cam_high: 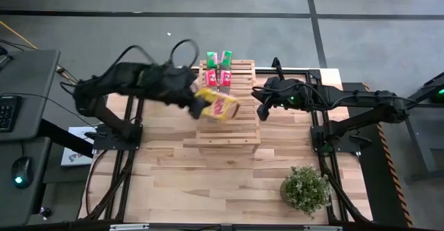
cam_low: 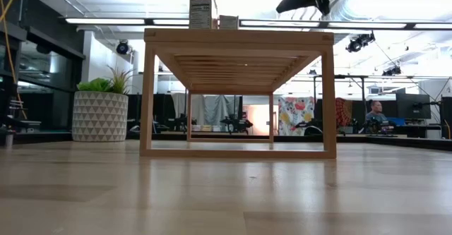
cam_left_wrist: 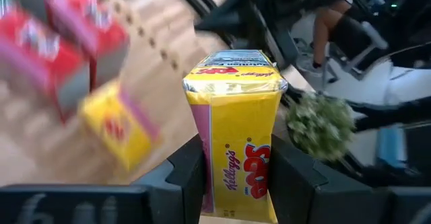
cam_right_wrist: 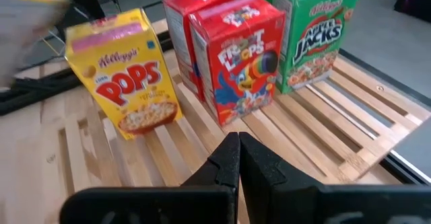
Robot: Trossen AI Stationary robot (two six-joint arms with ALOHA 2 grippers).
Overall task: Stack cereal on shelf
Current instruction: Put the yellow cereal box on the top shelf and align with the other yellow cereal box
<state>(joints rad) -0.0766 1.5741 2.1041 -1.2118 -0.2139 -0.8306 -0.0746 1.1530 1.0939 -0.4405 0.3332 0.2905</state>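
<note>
Left pincer (cam_left_wrist: pixel 232 177) clamped, right pincer (cam_right_wrist: pixel 238 158) closed.

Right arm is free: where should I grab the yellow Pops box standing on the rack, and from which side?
Come from above and close the right pincer, now shut, across the thin depth of the yellow Pops box, near its top. It stands upright with its top free, while a red box crowds one side.
</note>
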